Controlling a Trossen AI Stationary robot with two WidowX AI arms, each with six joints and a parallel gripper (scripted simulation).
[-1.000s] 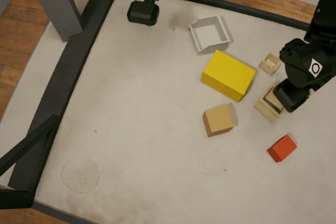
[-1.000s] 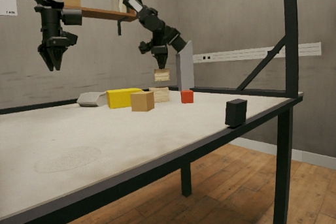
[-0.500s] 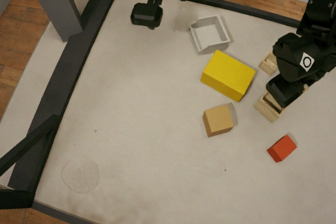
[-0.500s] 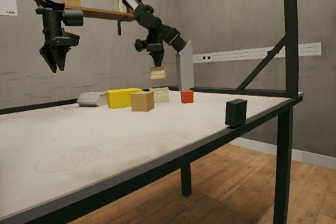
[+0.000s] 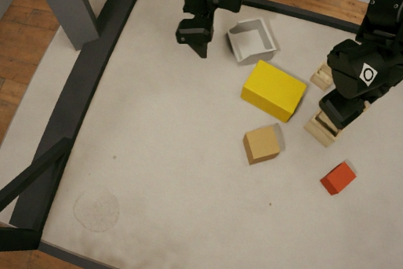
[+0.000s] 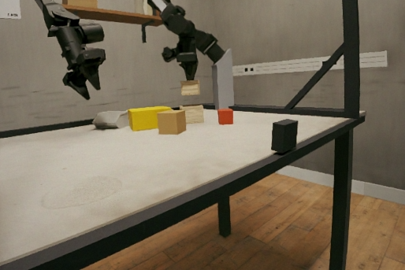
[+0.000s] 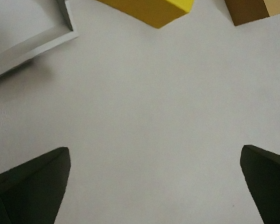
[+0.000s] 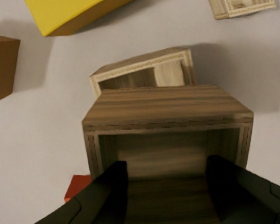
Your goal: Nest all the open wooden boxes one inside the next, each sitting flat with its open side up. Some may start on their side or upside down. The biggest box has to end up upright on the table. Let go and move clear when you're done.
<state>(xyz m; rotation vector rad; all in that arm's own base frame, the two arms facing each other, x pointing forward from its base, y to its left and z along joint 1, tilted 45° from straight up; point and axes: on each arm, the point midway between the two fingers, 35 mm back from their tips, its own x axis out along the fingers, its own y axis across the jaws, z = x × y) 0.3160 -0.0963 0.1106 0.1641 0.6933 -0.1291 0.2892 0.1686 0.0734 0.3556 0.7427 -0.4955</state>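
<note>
In the top view, a wooden box (image 5: pixel 314 129) (image 6: pixel 194 115) (image 8: pixel 142 64) lies on the counter (image 5: pixel 176 134) (image 6: pixel 157 166) (image 7: pixel 150 100) (image 8: pixel 45 130) right of centre, a smaller one (image 5: pixel 321 80) (image 8: pixel 220 10) above it. The exterior view shows the right fingers (image 5: pixel 340 123) (image 6: pixel 190 79) pinching a raised box (image 6: pixel 190 88) (image 8: pixel 167 109) at centre. In the left wrist view, the left fingers (image 5: pixel 201 52) (image 6: pixel 94 94) are spread; in the right wrist view, the raised box fills lower centre.

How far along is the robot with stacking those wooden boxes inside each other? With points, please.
Done: two open pale wooden boxes, one larger (image 5: pixel 322 136) (image 6: pixel 194 115) (image 8: pixel 142 65), one small (image 5: pixel 322 80) (image 8: pixel 240 9), appear upright. In hand: a third wooden box (image 5: pixel 367 105) (image 6: pixel 190 88) (image 8: pixel 167 107), held aloft. Left: apparently all the nesting.
</note>
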